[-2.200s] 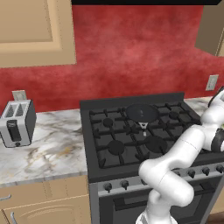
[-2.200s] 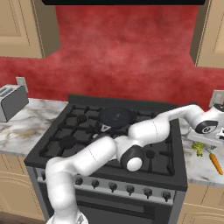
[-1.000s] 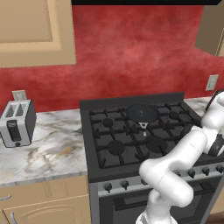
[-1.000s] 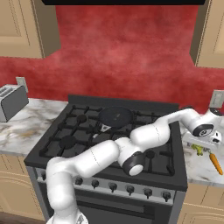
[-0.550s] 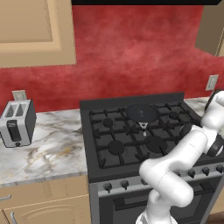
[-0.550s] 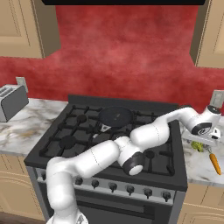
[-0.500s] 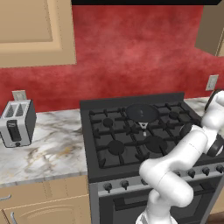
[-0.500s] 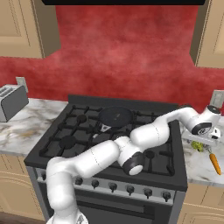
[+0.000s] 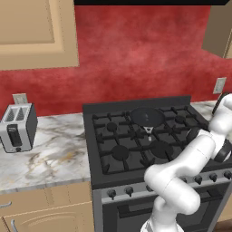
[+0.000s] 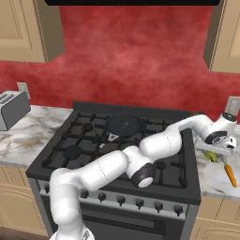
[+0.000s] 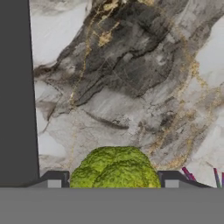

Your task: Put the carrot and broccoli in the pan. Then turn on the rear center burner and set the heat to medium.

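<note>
The broccoli [image 11: 114, 168] is a lumpy yellow-green floret lying on the marble counter right of the stove. It lies between my open gripper's [image 11: 113, 181] two dark fingertips [image 11: 54, 180], one on each side. From the right base view the gripper [image 10: 216, 149] hangs just over the broccoli [image 10: 211, 155]. The orange carrot [image 10: 229, 173] lies on the counter a little nearer the front edge. The dark pan [image 9: 147, 116] [image 10: 124, 124] sits on the rear center burner and covers most of it; its short handle points toward the stove's front.
The black stove's side [image 11: 17, 87] runs close beside the broccoli. A row of knobs [image 10: 122, 200] lines the stove's front. A toaster [image 9: 17, 127] stands on the left counter. My white arm stretches across the stove's right half.
The hand has sunk slightly toward the broccoli on the right counter and has hardly moved in the last half second. The pan lies as before; carrot and broccoli have shifted slightly.
</note>
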Controlling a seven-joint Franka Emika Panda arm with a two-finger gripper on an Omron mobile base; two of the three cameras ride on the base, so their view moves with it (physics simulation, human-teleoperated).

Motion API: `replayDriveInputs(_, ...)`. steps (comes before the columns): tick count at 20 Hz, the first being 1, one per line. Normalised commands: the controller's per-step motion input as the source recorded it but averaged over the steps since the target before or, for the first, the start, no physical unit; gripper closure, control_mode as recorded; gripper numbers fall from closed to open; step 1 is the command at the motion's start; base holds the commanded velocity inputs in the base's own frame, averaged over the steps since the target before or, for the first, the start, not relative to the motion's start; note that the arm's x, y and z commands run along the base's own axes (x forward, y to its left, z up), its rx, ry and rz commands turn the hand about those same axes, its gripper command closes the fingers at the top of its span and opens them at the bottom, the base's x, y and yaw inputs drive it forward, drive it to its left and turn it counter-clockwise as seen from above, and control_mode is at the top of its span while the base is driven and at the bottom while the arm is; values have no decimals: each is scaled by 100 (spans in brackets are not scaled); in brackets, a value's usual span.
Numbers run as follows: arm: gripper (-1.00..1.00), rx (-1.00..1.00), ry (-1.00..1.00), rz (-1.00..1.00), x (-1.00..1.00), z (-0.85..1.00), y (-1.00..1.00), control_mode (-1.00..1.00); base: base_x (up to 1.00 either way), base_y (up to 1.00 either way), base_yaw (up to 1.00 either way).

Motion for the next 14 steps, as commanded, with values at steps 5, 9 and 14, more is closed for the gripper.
replayDriveInputs(5,100,0,1,0,0,0,0,-100,0,0,0)
replayDriveInputs(9,100,0,-10,0,-28,0,0,-100,0,0,0)
replayDriveInputs(14,100,3,-20,0,-66,18,6,-100,0,0,0)
